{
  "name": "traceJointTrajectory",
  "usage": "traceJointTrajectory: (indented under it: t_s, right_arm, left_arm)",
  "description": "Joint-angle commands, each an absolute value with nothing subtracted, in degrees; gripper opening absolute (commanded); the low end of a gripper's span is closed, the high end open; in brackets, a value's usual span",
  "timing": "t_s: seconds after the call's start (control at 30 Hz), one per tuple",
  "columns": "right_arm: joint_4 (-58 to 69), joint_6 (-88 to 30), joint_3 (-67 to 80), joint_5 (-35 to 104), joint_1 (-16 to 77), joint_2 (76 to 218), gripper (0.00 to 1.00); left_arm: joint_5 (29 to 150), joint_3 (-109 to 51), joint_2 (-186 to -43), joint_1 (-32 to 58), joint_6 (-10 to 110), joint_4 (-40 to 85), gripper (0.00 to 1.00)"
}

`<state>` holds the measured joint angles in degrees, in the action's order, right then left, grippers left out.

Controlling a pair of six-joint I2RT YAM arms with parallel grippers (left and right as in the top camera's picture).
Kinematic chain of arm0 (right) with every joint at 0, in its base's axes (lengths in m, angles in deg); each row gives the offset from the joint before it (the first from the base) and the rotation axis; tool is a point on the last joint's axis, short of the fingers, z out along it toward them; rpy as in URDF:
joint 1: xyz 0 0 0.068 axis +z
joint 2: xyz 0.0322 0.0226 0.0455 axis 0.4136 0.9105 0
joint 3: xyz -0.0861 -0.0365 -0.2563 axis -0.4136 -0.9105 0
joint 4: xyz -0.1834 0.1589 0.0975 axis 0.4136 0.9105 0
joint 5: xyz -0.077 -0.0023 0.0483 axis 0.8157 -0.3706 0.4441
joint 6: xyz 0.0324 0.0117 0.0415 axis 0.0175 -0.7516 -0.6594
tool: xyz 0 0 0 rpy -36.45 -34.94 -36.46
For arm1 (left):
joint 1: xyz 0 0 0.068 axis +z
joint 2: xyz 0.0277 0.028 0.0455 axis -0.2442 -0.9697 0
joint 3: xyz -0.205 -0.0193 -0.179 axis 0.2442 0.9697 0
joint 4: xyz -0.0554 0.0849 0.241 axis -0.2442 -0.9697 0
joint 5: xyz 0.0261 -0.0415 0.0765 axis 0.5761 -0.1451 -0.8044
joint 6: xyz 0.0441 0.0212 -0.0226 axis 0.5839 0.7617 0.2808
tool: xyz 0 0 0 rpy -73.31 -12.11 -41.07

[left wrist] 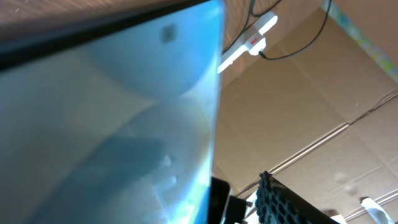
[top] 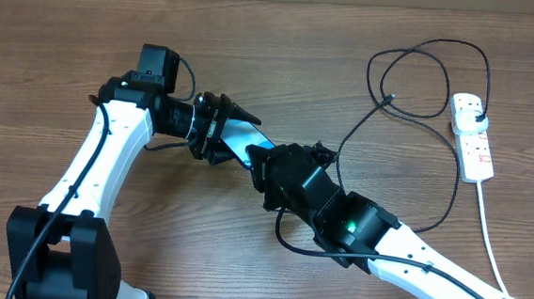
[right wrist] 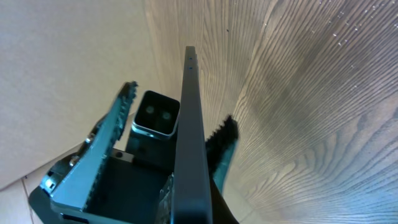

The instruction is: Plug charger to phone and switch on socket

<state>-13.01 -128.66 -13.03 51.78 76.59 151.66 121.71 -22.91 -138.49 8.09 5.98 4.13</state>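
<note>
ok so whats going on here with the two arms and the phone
The left gripper is closing around one end of the phone, jaws still apart. The right gripper holds the phone's other end. The charger has its plug in the socket, and its cable loops across the table toward the right arm. Whether the connector is in the phone cannot be seen.

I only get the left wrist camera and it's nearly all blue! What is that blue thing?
Observer: That's the phone. From overhead, the right gripper holds it by one end.
Operator: Where's the other arm?
Observer: The left gripper straddles the phone's other end, jaws apart.
Operator: Where does the black wire go?
Observer: The charger loops from the socket across the table to the right arm.
</note>
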Motion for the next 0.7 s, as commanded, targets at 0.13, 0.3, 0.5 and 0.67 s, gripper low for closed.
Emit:
traceJointTrajectory:
  t_s: [0.13, 0.3, 0.5, 0.67]
  right_arm:
    - [-13.86, -129.36, -12.68, 51.48, 76.48, 151.29, 0.04]
    - [-13.86, -129.36, -12.68, 51.37, 76.48, 151.29, 0.04]
    - [-14.04, -129.36, -12.68, 50.82, 76.48, 151.29, 0.12]
    - [-14.04, -129.34, -12.68, 50.25, 76.48, 151.29, 0.31]
  left_arm:
    - [121.01, -23.24, -138.79, 7.57, 3.05, 5.42, 0.34]
    - [119.96, -23.24, -138.79, 7.57, 2.18, 5.44, 0.13]
    - [119.68, -23.24, -138.79, 7.57, 0.86, 6.47, 0.04]
    - [119.65, -23.24, -138.79, 7.57, 0.06, 6.49, 0.04]
